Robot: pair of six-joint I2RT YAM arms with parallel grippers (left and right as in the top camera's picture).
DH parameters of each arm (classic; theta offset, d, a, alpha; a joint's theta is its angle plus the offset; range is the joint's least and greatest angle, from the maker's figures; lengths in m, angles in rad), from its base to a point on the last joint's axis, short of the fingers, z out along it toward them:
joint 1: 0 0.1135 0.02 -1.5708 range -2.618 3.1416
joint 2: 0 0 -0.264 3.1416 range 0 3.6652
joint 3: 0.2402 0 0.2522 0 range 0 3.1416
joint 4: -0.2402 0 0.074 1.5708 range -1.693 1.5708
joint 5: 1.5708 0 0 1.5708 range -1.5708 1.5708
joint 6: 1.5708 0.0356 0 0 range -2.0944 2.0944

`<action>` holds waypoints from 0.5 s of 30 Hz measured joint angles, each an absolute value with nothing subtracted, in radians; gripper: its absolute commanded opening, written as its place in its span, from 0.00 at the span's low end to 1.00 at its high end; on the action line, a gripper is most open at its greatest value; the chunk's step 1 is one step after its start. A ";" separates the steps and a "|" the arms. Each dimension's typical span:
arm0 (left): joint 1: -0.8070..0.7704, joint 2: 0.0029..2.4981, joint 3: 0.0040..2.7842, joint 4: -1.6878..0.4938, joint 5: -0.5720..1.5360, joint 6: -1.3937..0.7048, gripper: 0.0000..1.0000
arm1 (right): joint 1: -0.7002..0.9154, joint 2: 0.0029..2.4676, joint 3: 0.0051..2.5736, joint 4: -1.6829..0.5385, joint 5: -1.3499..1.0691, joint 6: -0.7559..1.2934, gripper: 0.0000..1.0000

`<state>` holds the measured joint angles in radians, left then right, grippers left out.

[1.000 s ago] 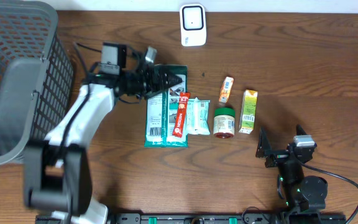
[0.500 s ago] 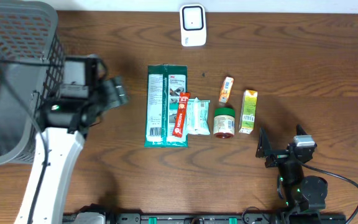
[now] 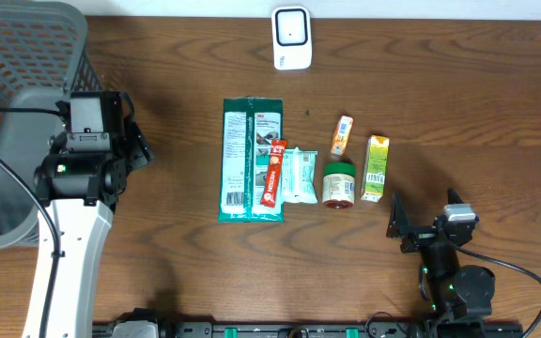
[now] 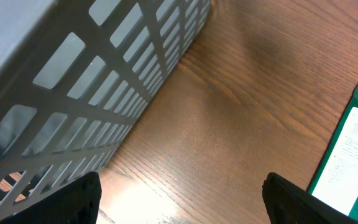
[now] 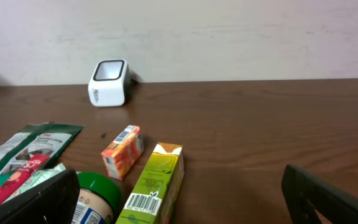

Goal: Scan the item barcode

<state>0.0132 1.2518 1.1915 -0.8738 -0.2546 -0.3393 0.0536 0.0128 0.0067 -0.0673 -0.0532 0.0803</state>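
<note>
1. On my overhead feed, a dark brown wooden desk (image 3: 477, 103) with wavy grain fills nearly the whole view.
2. A thin pale strip (image 3: 440, 7) runs along its far edge.
3. My right wrist feed shows a plain off-white wall (image 5: 229, 37) rising straight behind the desk's back edge.
4. On the left wrist feed, a bright patch of glare (image 4: 135, 196) sits on the wood, and a soft shadow (image 4: 278, 43) darkens it farther off.

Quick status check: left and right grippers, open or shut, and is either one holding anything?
Left gripper: open, holding nothing, beside the grey basket.
Right gripper: open, holding nothing.
</note>
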 measured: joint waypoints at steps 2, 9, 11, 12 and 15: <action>0.013 1.252 1.192 -0.874 -0.259 -0.339 0.84 | 0.054 0.013 0.007 -0.067 -0.053 0.080 0.99; 0.013 1.252 1.192 -0.874 -0.262 -0.339 0.85 | 0.054 0.013 0.007 -0.067 -0.053 0.080 0.99; 0.013 1.252 1.192 -0.874 -0.262 -0.339 0.85 | 0.054 0.013 0.007 -0.067 -0.053 0.080 0.99; 0.013 1.252 1.192 -0.874 -0.262 -0.339 0.85 | 0.054 0.013 0.007 -0.067 -0.053 0.080 0.99; 0.013 1.252 1.192 -0.874 -0.262 -0.339 0.85 | 0.054 0.013 0.007 -0.067 -0.053 0.080 0.99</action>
<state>0.0132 1.2518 1.1915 -0.8742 -0.2619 -0.3393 0.0536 0.0128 0.0067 -0.0673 -0.0532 0.0803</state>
